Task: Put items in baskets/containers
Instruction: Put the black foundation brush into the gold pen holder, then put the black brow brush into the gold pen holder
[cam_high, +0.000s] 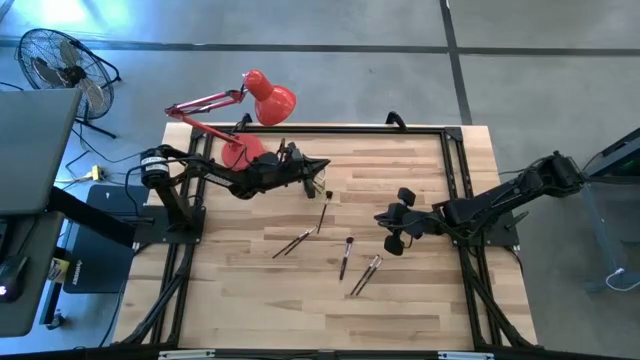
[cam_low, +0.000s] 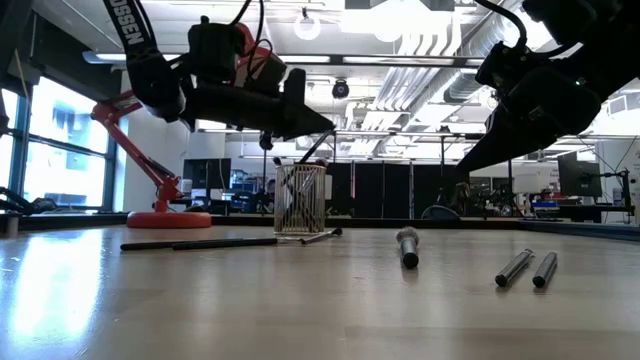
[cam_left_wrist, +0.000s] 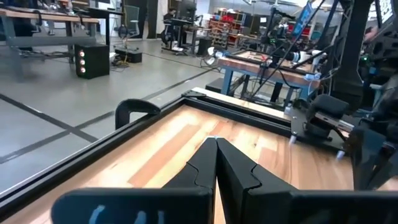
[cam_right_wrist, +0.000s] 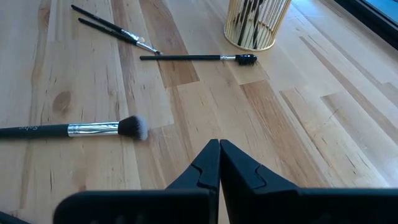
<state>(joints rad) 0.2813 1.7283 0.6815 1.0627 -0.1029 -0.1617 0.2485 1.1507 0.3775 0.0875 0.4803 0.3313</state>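
Observation:
A small clear cup (cam_high: 318, 186) (cam_low: 300, 198) (cam_right_wrist: 256, 22) stands on its base on the table's far half, with several brushes upright inside. More brushes lie flat on the wood: one (cam_high: 323, 212) beside the cup, a pair (cam_high: 295, 242), one with a fluffy tip (cam_high: 346, 256) (cam_right_wrist: 74, 129), and another pair (cam_high: 365, 275). My left gripper (cam_high: 325, 168) (cam_low: 330, 127) (cam_left_wrist: 216, 149) hovers shut just above the cup. A thin handle (cam_low: 315, 147) slants from the cup up to its fingertips. My right gripper (cam_high: 380, 216) (cam_right_wrist: 219, 149) is shut, raised above the table to the right of the loose brushes. My left gripper's shut fingertips end right where the slanting brush handle (cam_low: 318, 143) rises out of the cup. I cannot tell whether they touch it, and the left wrist view shows nothing between the fingers.
A red desk lamp stands with its base (cam_high: 236, 152) (cam_low: 168, 218) close behind my left arm and its head (cam_high: 270, 100) beyond the far edge. A black frame (cam_high: 455, 160) runs around the table. Bare wood lies along the near edge.

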